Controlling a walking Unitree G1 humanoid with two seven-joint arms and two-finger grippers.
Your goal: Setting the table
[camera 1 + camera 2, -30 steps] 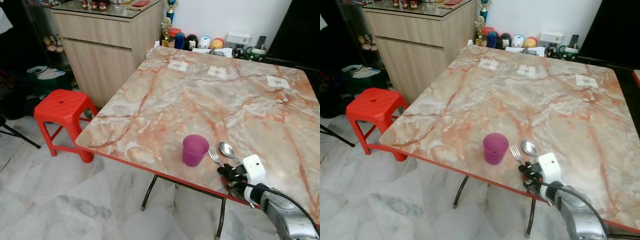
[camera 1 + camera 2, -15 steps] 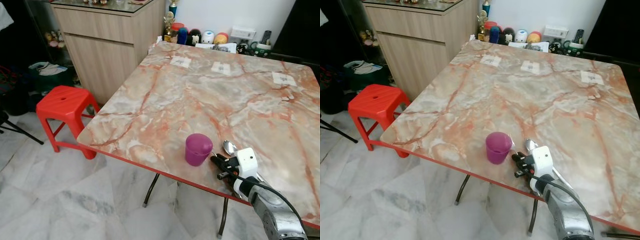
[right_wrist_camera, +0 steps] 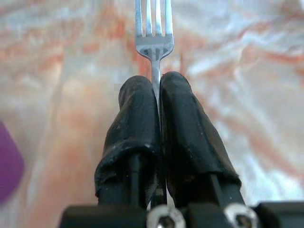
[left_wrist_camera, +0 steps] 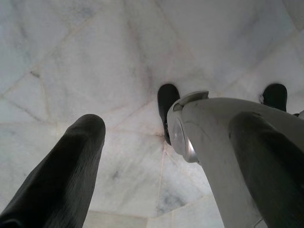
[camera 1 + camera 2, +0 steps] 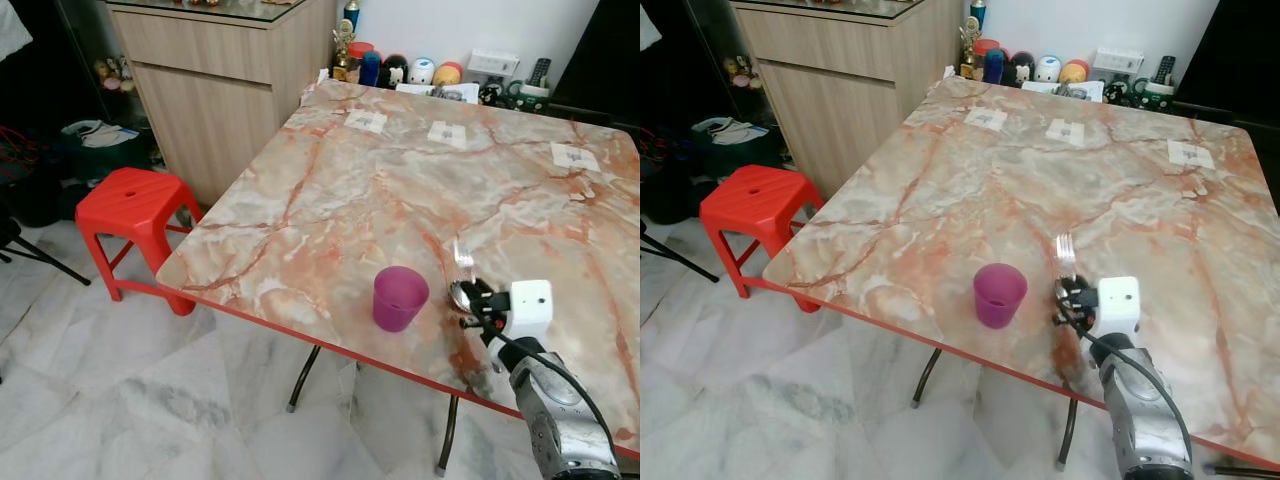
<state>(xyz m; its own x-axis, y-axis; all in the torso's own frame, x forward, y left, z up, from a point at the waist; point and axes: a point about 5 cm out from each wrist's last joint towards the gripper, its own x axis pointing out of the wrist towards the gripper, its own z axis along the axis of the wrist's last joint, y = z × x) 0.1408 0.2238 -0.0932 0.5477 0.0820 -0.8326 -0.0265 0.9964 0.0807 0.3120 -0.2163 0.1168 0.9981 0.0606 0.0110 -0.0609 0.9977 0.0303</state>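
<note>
Currently the right claw (image 3: 156, 102) is gripping a fork (image 3: 154, 33) by its neck, both black fingers (image 3: 135, 118) pressed together on the metal, tines pointing away over the marble worktop (image 5: 380, 190). Fork is being held just above the surface, near the front edge, beside a purple cup (image 5: 400, 298) standing upright. A spoon (image 5: 461, 294) is lying on the worktop right under the claw, bowl just visible. Left claw (image 4: 137, 142) is hanging idle over the tiled floor, fingers apart, holding nothing. Progress, as judged: cup and spoon are looking placed; fork is not yet set down. No plate is showing at this setting. A red stool (image 5: 135, 200) is standing off the worktop's left corner.
</note>
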